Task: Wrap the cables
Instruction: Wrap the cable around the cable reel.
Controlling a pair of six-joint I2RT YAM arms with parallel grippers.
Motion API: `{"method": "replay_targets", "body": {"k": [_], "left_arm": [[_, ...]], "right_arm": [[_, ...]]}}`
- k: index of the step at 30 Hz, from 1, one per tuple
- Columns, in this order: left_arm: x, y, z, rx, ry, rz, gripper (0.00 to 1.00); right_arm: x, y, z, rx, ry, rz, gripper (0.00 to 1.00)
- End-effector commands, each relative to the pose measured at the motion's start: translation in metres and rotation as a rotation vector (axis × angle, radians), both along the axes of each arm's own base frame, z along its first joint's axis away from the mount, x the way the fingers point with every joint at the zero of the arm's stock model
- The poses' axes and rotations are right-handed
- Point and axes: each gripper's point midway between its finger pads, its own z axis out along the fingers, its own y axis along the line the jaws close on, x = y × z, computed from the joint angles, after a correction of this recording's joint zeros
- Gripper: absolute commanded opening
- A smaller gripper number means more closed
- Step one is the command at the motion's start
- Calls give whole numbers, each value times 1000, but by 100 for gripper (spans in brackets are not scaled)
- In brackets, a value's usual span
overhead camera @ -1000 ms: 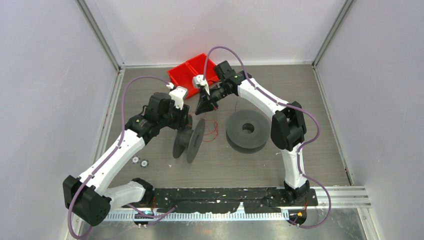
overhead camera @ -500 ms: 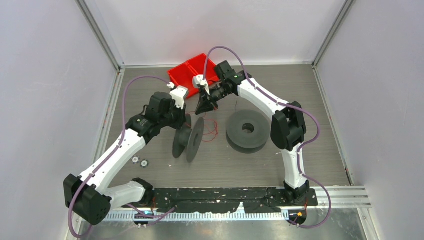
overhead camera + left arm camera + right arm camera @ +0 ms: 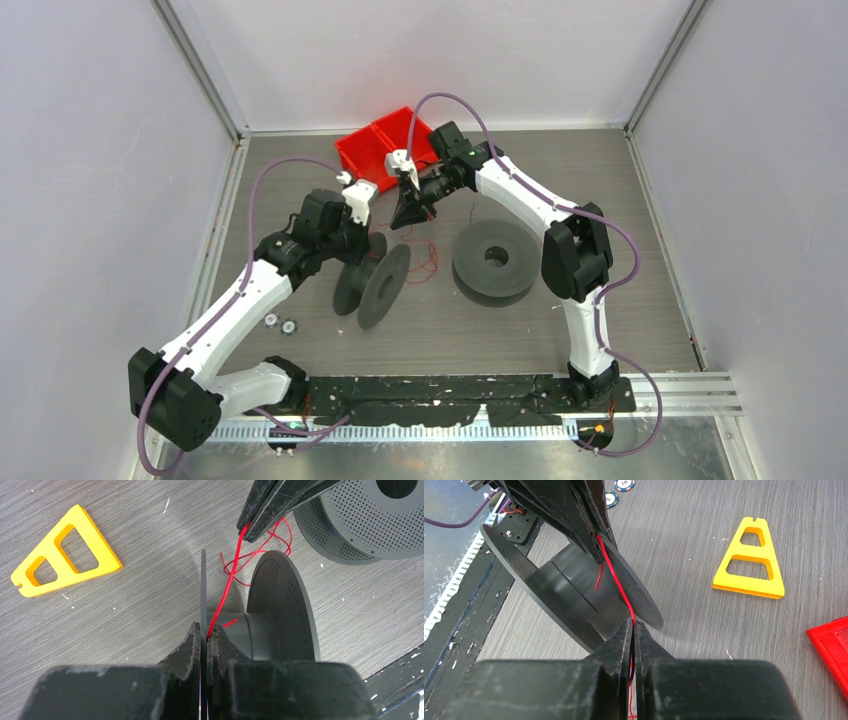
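Note:
A thin red cable [image 3: 230, 575] runs taut between my two grippers. My left gripper [image 3: 205, 632] is shut on the thin near flange of a dark grey spool [image 3: 280, 610], with the cable pinched in beside the flange. The spool [image 3: 370, 285] stands tilted on its edge at the table's middle. My right gripper [image 3: 633, 625] is shut on the cable [image 3: 616, 582] just above and behind the spool [image 3: 569, 587]. In the top view it [image 3: 405, 222] hovers close to the left gripper [image 3: 368, 240]. Loose red loops [image 3: 428, 258] lie on the table beside the spool.
A second grey spool [image 3: 494, 260] lies flat to the right. A red bin [image 3: 385, 150] stands at the back. A yellow triangular piece [image 3: 65, 550] lies on the table near the spool. Two small chips [image 3: 278, 322] rest near the left arm.
My left gripper has shut on the spool's flange. The spool has shifted a little left and toward the front and leans more. The right arm has stayed put.

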Motion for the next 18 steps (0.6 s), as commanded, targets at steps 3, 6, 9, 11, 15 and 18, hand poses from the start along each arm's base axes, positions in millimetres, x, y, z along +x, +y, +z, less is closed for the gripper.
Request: {"method": "replay_targets", "body": {"k": [3,6,9,11,15,18], "left_arm": [[2,7,26,15,-90,-17,0],[5,17,52,14,-129,11,0],[5,32,82,13,-147,54,0],[3,43,102,22,-173,79,0],[-10,48,141,-19,-236,66,0],[-24,43,167,-85,-276,34,0]], "right_arm": [[2,-3,21,19,-62,-27,25],[6,-9,26,-3,-62,-107,42],[5,-15,35,20,-83,-175,58],[1,-20,46,68,-122,-221,67],[-6,-28,64,207,-165,-343,76],[-7,-29,72,309,-199,-401,78]]}}
